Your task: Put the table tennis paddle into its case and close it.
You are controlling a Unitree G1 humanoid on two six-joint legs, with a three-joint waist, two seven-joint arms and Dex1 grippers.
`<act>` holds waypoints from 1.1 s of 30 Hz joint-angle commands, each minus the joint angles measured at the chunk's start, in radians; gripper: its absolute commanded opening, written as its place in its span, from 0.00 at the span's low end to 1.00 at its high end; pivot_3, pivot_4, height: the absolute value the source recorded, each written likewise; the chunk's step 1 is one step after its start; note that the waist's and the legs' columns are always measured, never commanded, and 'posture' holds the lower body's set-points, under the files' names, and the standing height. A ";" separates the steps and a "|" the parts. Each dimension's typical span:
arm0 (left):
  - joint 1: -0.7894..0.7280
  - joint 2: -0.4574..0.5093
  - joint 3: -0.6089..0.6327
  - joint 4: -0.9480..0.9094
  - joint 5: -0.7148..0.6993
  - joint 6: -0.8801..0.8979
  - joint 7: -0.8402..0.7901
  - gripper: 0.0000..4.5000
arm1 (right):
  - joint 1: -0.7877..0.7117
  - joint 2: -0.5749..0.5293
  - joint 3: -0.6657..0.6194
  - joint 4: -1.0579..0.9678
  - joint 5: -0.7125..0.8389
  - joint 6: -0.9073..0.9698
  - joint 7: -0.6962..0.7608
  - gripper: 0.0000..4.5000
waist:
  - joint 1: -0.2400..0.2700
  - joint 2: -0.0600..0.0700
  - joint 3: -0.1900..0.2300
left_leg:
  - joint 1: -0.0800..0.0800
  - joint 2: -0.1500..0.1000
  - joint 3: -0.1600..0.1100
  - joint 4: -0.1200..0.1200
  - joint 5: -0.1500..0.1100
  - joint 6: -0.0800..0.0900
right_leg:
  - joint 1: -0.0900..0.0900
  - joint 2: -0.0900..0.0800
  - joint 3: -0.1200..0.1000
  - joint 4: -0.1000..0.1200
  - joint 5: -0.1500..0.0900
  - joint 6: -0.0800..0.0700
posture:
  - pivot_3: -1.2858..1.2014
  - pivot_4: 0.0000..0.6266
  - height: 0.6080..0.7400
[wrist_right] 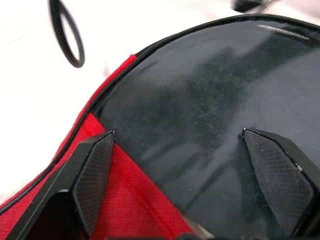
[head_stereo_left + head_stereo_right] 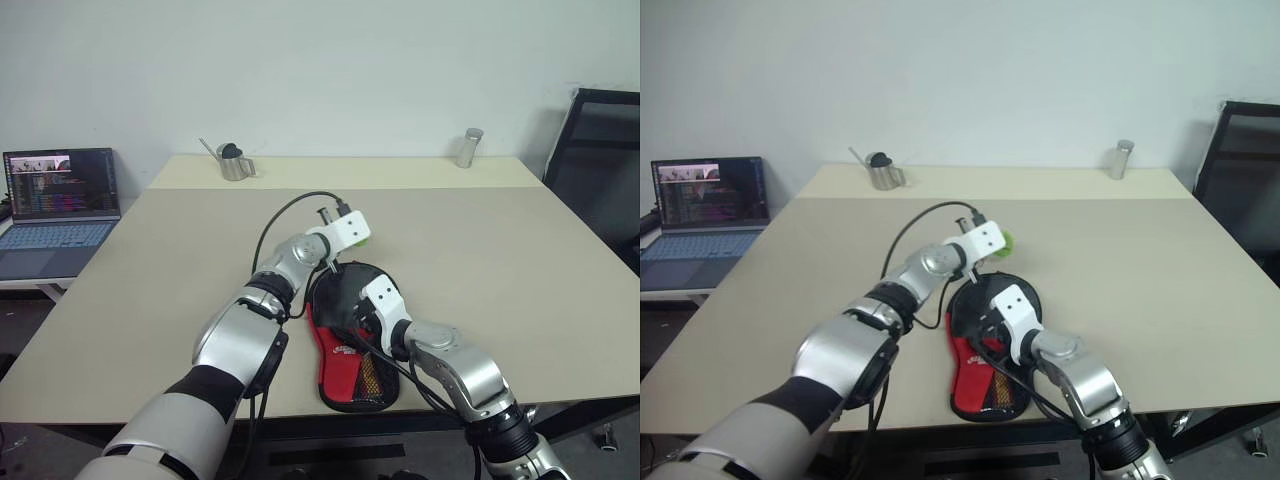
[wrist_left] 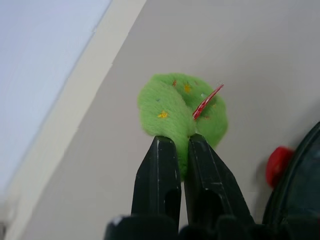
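The case [image 2: 352, 372], a black and red paddle-shaped pouch with a mesh pocket, lies flat near the table's front edge. Its small green tag [image 3: 170, 107] is pinched between the fingers of my left gripper [image 3: 181, 140], which is shut on it just beyond the round end of the case [image 2: 992, 290]. My right gripper [image 1: 177, 135] hangs open low over that round end, one finger [image 1: 95, 175] above the red fabric and the other over the black panel [image 1: 200, 100]. The table tennis paddle is hidden from view.
A laptop [image 2: 60, 205] sits open on a side table to the left. A small metal watering can [image 2: 235, 162] and a metal cylinder [image 2: 468, 147] stand at the table's far edge. A black chair [image 2: 600, 160] is at the right. A black cable [image 1: 67, 32] loops over the table [image 2: 480, 260].
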 commanded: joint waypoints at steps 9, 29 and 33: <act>-0.084 -0.106 -0.095 -0.033 0.091 -0.181 0.019 0.01 | 0.062 0.009 0.058 0.039 0.003 0.096 -0.005 1.00 | -0.001 0.000 0.000 | 0.000 0.000 0.000 0.000 0.000 0.000 | 0.000 0.000 0.000 0.000 0.000 0.000 | 0.52 0.24 1.00; -0.040 -0.133 -0.037 -0.037 0.019 -0.192 -0.128 0.44 | 0.036 0.022 0.054 0.086 -0.005 0.060 -0.003 1.00 | -0.004 0.002 -0.006 | 0.001 0.000 0.000 0.000 0.000 0.000 | 0.001 0.000 0.000 0.000 0.000 0.000 | 0.52 0.24 1.00; -0.026 -0.106 -0.031 -0.037 0.008 -0.167 -0.149 0.77 | 0.018 0.022 0.051 0.108 -0.005 0.047 0.003 1.00 | -0.006 0.002 -0.006 | 0.007 0.001 0.000 -0.001 0.000 0.000 | 0.005 0.000 0.000 0.000 0.000 0.000 | 0.52 0.24 1.00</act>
